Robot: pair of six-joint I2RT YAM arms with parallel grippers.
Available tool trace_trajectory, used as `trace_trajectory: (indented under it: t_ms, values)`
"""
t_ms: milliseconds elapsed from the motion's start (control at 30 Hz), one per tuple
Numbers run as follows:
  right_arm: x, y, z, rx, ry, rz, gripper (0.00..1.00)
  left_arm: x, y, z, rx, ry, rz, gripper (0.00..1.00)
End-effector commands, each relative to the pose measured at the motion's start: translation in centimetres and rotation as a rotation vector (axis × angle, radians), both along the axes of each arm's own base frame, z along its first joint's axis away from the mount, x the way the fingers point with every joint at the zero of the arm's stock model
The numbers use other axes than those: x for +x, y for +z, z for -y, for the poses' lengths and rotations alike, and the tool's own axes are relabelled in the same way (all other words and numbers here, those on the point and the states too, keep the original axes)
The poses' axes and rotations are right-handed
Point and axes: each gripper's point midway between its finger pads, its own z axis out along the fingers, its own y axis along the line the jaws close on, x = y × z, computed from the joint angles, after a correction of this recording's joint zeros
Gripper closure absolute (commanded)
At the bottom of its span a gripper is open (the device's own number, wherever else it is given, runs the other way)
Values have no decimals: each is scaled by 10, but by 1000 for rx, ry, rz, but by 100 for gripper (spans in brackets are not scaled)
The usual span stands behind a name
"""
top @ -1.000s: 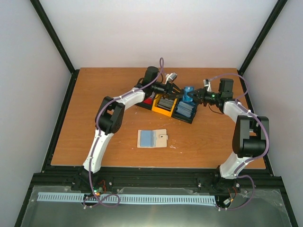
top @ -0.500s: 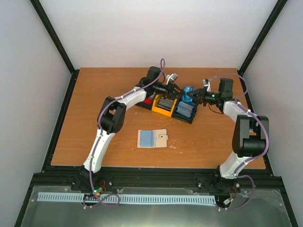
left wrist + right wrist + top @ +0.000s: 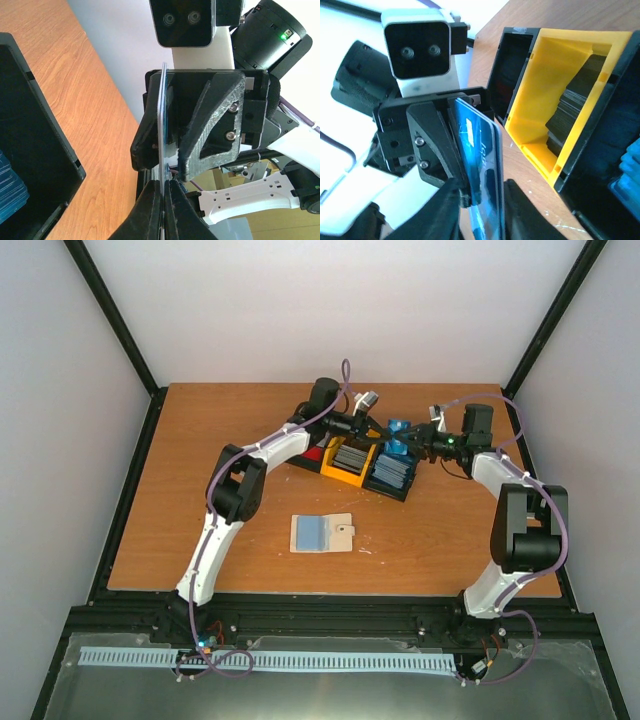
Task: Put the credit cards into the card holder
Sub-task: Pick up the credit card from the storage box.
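Note:
A blue credit card (image 3: 399,429) is held on edge between both grippers, above the right end of the bin tray. My left gripper (image 3: 163,182) is shut on one end of the card (image 3: 162,110). My right gripper (image 3: 482,200) has a jaw on each side of the other end of the card (image 3: 477,145), with a small gap on one side. The beige card holder (image 3: 340,532) lies flat in the middle of the table, apart from both grippers. A pale blue card (image 3: 311,532) lies on its left half.
The black-and-yellow bin tray (image 3: 395,494) stands at the back of the table under the grippers. Its yellow compartment (image 3: 535,100) holds a stack of dark grey cards (image 3: 575,105). Blue cards (image 3: 627,170) lie in the black compartment beside it.
Both grippers and the blue card have stayed almost in place. The card holder has not moved.

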Motion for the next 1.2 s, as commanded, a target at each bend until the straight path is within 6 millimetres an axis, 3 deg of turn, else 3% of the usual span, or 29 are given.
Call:
trace_trajectory:
  t_ms: [0,100,367,467,667,833,1167]
  values:
    - [-1,35,3,9,-9,114,71,-5,38,-5,-53,-19,75,99]
    - [-4,43,5,12,-27,135,61,-2,50,-18,-71,-14,84,99]
    - [-2,61,14,57,-153,163,59,-11,85,-37,-128,-38,139,99]
    - [1,85,16,126,-189,212,59,-18,95,-41,-147,-51,187,99]
    - [4,113,10,227,-172,237,59,-27,100,-45,-167,-72,229,99]
    - [6,113,-2,219,-127,228,60,-28,104,-46,-172,-74,241,99]
    - [9,111,-2,230,-150,223,85,-32,107,-48,-178,-77,253,99]
